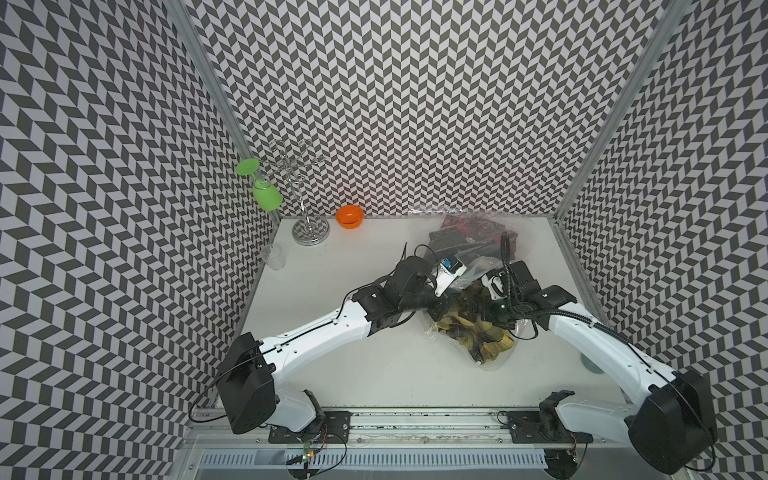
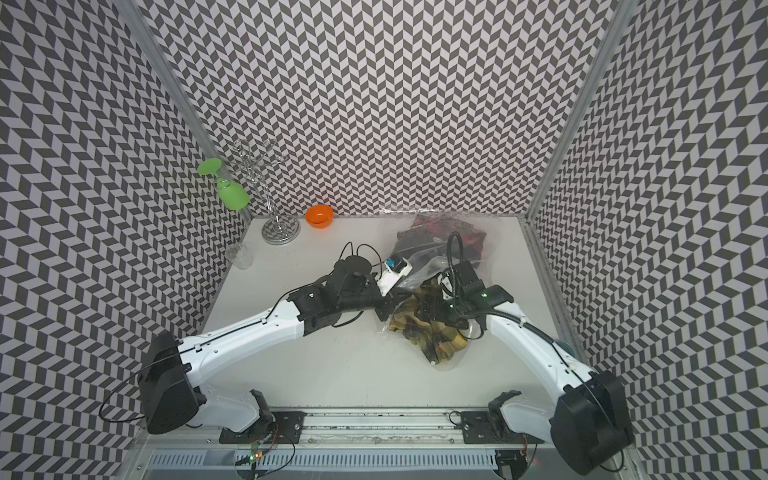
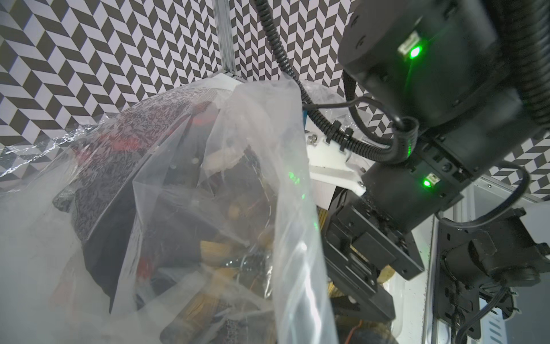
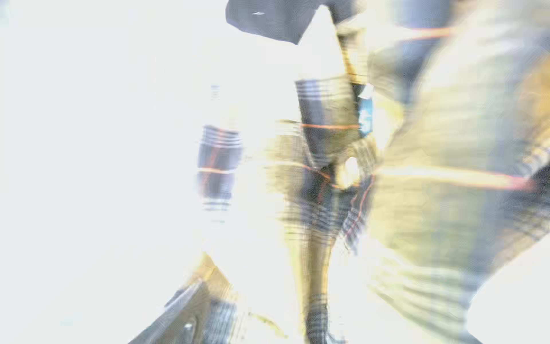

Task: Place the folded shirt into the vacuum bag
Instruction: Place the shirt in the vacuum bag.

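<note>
The right gripper [image 1: 478, 309] points down onto the folded shirt [image 1: 492, 345], a yellow-and-dark plaid. In the right wrist view, which is blurred and washed out, its dark jaws sit at opposite edges of the frame with plaid cloth between them, so it looks spread wide. That view also shows a blue label [image 4: 365, 116] sewn to the shirt, its white marking too smeared to read.

Just beside it, the left gripper [image 1: 441, 308] is closed on a fold of the vacuum bag [image 1: 521, 239]. In the left wrist view the clear film [image 3: 291, 208] rises as a taut band right in front of the lens, and the pinch itself is hidden.

The shirt lies on the table [image 1: 353, 365] at the near end of the bag, between the two wrists. Clear film shows along its near edges, but how far inside it sits I cannot tell. The bag runs from there to the back wall, and its far end holds dark and red garments [image 1: 465, 230].

On the left wrist sits a white block with a small blue patch [image 1: 448, 262]; any print on it is too small to read.

Well apart, at the back left of the table, stand an orange bowl [image 1: 350, 216], a metal rack [image 1: 309, 232] with a green glass [image 1: 268, 197] hanging upside down from it, and a clear cup [image 1: 272, 255].
</note>
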Robot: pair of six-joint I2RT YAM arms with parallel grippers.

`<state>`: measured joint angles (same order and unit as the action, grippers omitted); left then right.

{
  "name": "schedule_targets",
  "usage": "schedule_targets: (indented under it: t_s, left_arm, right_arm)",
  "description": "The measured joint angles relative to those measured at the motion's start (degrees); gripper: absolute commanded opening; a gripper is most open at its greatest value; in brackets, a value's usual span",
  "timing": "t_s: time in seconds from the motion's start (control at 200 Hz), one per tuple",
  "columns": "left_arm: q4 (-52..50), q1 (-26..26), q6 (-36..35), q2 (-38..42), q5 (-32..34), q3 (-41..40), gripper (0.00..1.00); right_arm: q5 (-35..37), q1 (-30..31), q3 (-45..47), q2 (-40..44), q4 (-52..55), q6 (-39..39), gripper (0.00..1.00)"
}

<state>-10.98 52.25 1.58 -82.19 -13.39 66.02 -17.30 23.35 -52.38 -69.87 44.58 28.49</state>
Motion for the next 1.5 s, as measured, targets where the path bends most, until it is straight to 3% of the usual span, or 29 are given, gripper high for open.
schedule_targets:
  t_s: [0.28, 0.401, 0.546, 0.741, 0.816, 0.956, 1.192, 1.307, 1.502]
  left_arm:
    - [0.28, 0.28, 0.48, 0.00, -0.52, 0.00, 0.00]
    - [0.28, 0.68, 0.85, 0.00, -0.63, 0.00, 0.00]
    - [0.76, 2.93, 1.90, 0.00, -0.52, -0.31, 0.00]
    - [3.69, 6.60, 4.81, 0.00, -0.81, -4.92, 0.00]
    - [4.28, 7.04, 5.81, 0.00, -0.92, -6.49, 0.00]
    - [4.63, 7.28, 6.56, 0.00, -0.85, -7.10, 0.00]
    - [5.33, 8.02, 6.86, 0.00, -0.39, -9.35, 0.00]
    - [5.40, 8.15, 6.84, 0.00, 0.17, -10.10, 0.00]
    - [6.93, 8.15, 6.91, -0.44, 1.33, -9.90, 0.00]
  right_arm:
    - [14.78, -1.14, -4.63, 3.13, 10.88, 0.20, 1.00]
    - [18.03, -1.20, -5.55, 5.40, 13.11, 0.70, 0.90]
    - [13.73, -0.90, -3.30, 9.75, 12.09, 3.13, 0.66]
    - [6.29, 2.38, 12.83, 19.78, 4.09, 14.56, 0.53]
    - [3.41, 2.47, 17.66, 21.24, 0.20, 18.34, 0.53]
    - [-1.25, 2.84, 24.33, 20.63, -8.98, 24.22, 0.66]
    - [-0.26, 0.81, 30.08, 20.28, -18.14, 31.23, 0.62]
    - [0.04, -6.56, 29.09, 18.71, -19.39, 29.44, 0.60]
    - [-3.02, -16.09, 22.16, 8.90, -19.43, 18.45, 0.59]
